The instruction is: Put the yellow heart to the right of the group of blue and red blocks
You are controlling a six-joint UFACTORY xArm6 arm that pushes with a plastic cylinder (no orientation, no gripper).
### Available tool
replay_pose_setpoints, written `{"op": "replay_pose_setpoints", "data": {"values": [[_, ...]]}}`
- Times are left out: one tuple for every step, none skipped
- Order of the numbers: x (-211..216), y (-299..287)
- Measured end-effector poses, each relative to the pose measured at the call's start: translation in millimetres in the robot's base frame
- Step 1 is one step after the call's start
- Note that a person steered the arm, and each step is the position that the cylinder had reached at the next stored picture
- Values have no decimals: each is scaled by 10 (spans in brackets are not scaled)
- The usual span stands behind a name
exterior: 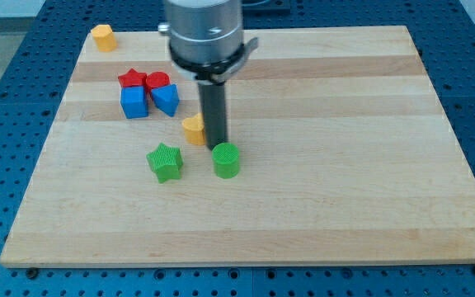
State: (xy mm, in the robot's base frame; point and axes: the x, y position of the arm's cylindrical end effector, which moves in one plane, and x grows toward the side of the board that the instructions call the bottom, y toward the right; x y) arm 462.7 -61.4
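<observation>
A yellow block (193, 129), partly hidden by the rod so its shape is unclear, lies near the board's middle left. My tip (218, 146) stands right beside it on its right, touching or nearly so. Up and to the left is a tight group: a red star-like block (131, 79), a red round block (157, 81), a blue cube (134, 102) and a blue angular block (166, 99). The yellow block lies down and to the right of this group.
A green cylinder (227, 160) sits just below my tip. A green star (165, 162) lies left of it. Another yellow block (102, 37) sits at the board's top left corner. The wooden board (369, 165) lies on a blue perforated table.
</observation>
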Motion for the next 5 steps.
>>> {"op": "replay_pose_setpoints", "data": {"values": [[88, -485], [50, -755], [-121, -328], [-396, 453], [-566, 833]]}}
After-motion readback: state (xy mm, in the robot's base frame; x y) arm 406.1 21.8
